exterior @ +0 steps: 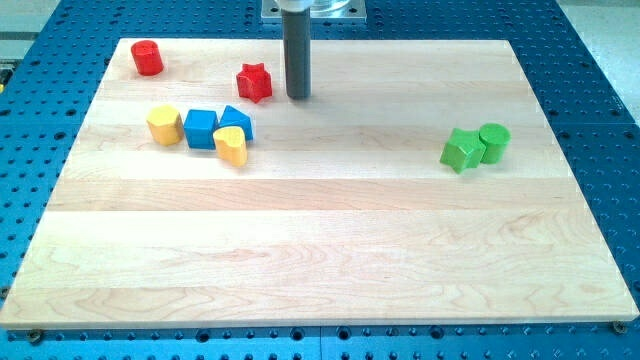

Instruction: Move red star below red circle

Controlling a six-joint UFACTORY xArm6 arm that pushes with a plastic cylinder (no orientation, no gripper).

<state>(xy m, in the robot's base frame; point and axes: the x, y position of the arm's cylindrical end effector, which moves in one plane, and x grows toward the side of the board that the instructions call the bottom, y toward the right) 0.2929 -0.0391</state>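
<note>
Our end effector is only a bare rod with nothing to spread or pinch, and my tip [298, 96] stands just at 3 o'clock of the red star [254, 82], well placed to push it toward 9 o'clock under the red circle [147, 57] on the counter [330, 250].

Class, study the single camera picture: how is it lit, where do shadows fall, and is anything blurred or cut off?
Camera view: soft, even light, no strong glare on the wooden board; faint short shadows under blocks such as the red star; everything sharp; the rod is cut off at the view's top, my tip just right of the star.
</note>
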